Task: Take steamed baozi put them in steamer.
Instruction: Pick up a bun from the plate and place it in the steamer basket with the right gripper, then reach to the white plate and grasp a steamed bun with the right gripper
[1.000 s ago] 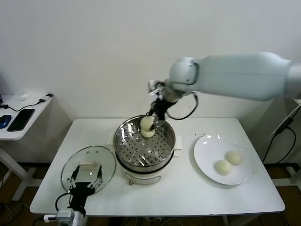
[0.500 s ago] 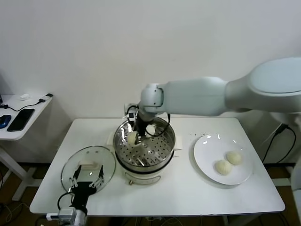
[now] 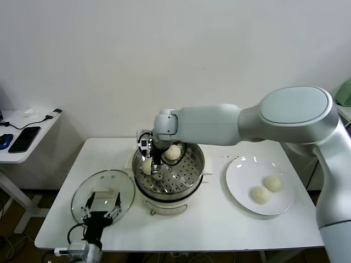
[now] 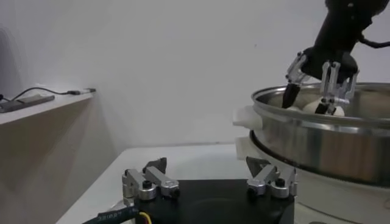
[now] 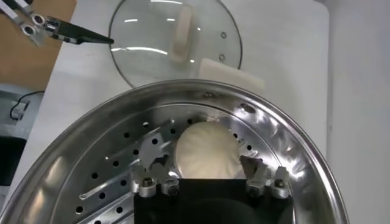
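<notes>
Head view: the right pincer (image 3: 152,167) reaches into the steamer (image 3: 169,170) at mid-bench, fingers spread wide around a baozi (image 3: 147,166) resting on the perforated tray near the left wall. A second bun (image 3: 173,152) sits toward the tray's far side. Two more (image 3: 266,188) lie on the plate (image 3: 239,181) near the right edge. The left pincer (image 3: 99,209) hangs spread wide at the front-left corner by the glass lid (image 3: 104,187).

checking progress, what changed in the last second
The right gripper carried a baozi leftward across the steamer and lowered it onto the tray's left side, uncovering another baozi at the back. Its fingers now stand open. The plate, lid and left gripper stayed put.
</notes>
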Controlling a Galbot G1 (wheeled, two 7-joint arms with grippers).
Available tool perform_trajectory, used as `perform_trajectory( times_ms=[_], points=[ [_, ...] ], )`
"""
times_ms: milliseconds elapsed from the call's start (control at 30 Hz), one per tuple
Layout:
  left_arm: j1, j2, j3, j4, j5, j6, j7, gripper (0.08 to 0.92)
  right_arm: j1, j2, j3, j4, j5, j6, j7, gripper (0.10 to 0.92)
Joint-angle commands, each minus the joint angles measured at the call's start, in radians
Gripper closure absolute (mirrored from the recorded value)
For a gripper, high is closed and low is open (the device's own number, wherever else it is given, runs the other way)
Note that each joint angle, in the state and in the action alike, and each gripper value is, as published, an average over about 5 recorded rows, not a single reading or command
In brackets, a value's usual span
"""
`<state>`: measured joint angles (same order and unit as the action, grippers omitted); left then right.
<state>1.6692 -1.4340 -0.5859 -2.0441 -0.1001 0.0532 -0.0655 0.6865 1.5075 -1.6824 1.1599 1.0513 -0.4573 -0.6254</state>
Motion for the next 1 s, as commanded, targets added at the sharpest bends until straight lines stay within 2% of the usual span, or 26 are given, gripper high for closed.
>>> perform_trajectory(
  times_ms=[33,233,467,600,700,1000],
  points=[
    [0.000,0.000,0.000,-0.002,-0.002,0.000,0.000,0.177,0.046,-0.037,-0.003,0.035,-0.010,0.022,-0.043,0.206],
    [0.003,0.000,0.002,-0.015,-0.004,0.002,0.003,0.177,0.253,-0.222,-0.080,0.140,-0.048,0.130,-0.202,0.203],
    [0.006,-0.001,0.006,-0.027,-0.004,0.003,0.004,0.177,0.516,-0.546,-0.265,0.308,-0.140,0.216,-0.374,0.203],
    [0.007,0.001,0.006,-0.028,-0.003,0.003,0.004,0.177,0.566,-0.721,-0.417,0.409,-0.252,0.245,-0.387,0.203],
    [0.006,0.004,0.005,-0.028,-0.003,0.003,0.005,0.177,0.522,-0.824,-0.469,0.429,-0.361,0.248,-0.360,0.202],
    [0.006,0.000,-0.006,-0.023,-0.002,0.009,0.004,0.177,0.185,-0.936,-0.320,0.310,-0.501,0.219,-0.291,0.203]
  ],
)
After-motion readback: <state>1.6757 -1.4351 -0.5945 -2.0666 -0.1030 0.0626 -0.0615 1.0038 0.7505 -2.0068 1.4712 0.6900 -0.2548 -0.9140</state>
